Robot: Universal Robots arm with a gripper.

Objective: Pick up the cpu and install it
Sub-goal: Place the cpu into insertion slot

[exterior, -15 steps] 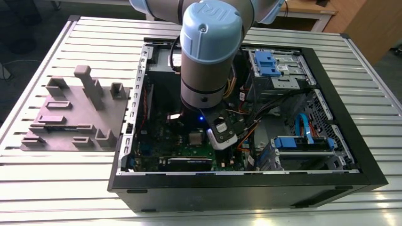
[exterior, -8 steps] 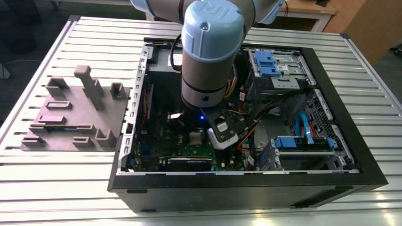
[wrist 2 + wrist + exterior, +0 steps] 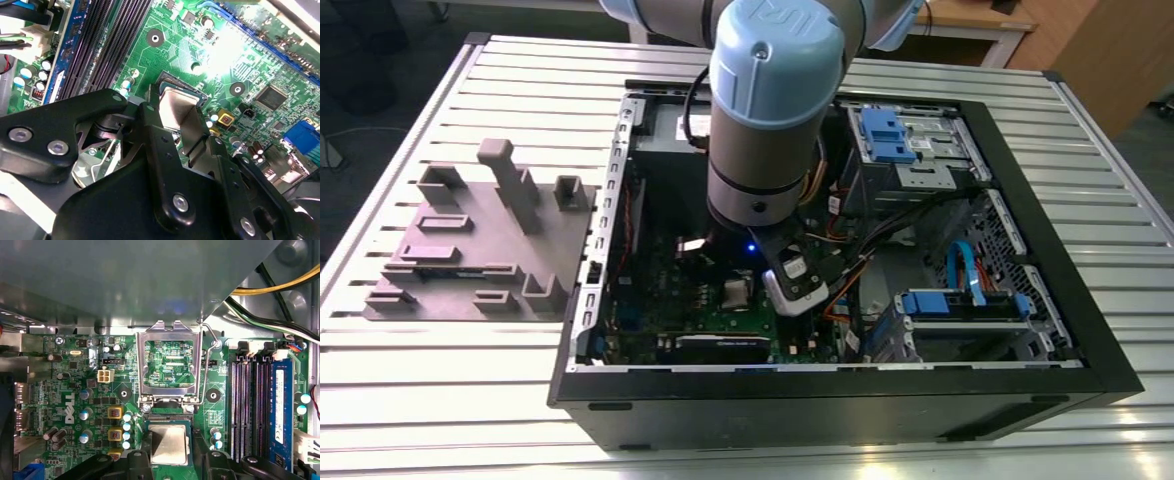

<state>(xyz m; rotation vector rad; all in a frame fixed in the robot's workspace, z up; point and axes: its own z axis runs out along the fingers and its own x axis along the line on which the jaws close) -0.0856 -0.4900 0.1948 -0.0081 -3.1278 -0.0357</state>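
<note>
The gripper (image 3: 181, 131) was closed to a narrow gap on the cpu (image 3: 175, 106), its black fingers (image 3: 150, 117) pressed against two opposite sides. In the first wrist view the cpu (image 3: 170, 444) lay flat over the socket in the middle of the motherboard (image 3: 75, 390). Its top faced up and its sides ran parallel to the memory slots (image 3: 247, 405). Whether it was fully seated could not be told. It was square, with no long axis, and had a dull silver-grey metal lid and a thin green rim. The socket's load plate (image 3: 170, 330) stood hinged up just beyond it. The arm (image 3: 767, 100) reached down into the open computer case (image 3: 827, 410), which held the motherboard, cables and blue-tabbed drive bays (image 3: 887, 135). The case lay on a slatted table (image 3: 440, 400). A grey fixture (image 3: 480, 240) sat near the table's edge at the exterior view's left.
</note>
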